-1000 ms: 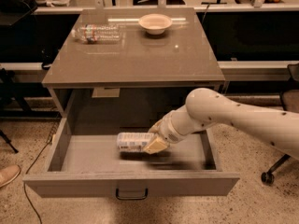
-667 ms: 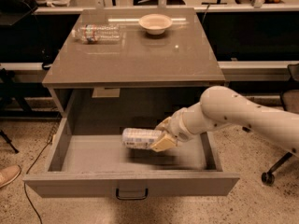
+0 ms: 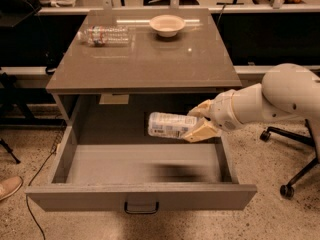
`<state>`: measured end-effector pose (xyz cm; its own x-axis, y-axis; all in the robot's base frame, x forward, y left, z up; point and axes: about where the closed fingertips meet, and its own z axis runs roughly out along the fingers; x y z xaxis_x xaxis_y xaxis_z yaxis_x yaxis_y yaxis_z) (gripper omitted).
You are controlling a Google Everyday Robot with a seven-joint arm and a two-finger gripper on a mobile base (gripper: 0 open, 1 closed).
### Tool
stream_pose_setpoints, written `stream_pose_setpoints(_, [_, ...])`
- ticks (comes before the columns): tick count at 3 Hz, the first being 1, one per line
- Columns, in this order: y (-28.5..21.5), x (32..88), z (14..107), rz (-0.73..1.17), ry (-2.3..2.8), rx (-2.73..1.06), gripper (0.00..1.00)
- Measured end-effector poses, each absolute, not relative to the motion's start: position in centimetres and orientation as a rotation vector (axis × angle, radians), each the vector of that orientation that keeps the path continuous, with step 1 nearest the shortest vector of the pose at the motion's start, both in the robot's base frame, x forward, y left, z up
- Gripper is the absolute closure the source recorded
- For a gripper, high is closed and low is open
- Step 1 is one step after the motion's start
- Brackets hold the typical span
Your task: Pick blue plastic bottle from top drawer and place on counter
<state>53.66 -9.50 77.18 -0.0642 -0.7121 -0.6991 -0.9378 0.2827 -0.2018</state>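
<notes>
The blue plastic bottle [image 3: 167,125] has a pale bluish-white label and lies on its side in the air. My gripper [image 3: 199,121] is shut on its right end and holds it well above the floor of the open top drawer [image 3: 141,198], just below the counter's front edge. The white arm reaches in from the right. The counter [image 3: 150,66] is the glossy grey-brown top of the cabinet. The bottle's cap end is hidden between the fingers.
A clear ribbed bottle [image 3: 106,35] lies on the counter's far left. A white bowl [image 3: 167,25] stands at the counter's far middle. An office chair base [image 3: 290,179] is at the right. A shoe [image 3: 7,186] shows at the left edge.
My gripper has lifted the bottle up off the drawer floor and moved it to the right, up to just under the counter's edge.
</notes>
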Motion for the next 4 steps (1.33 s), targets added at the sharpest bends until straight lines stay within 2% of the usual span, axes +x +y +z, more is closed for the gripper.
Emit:
stream_pose_setpoints(1, [-9.5,53.7,77.2,0.398,1.833,-1.488,1.0])
stream_pose_setpoints(3, [-11.7,55.1,88.3,0.312,1.676,-1.433,1.0])
stream_pose_setpoints(4, [-12.8,57.9,92.6,0.27,1.664,-1.364,1.0])
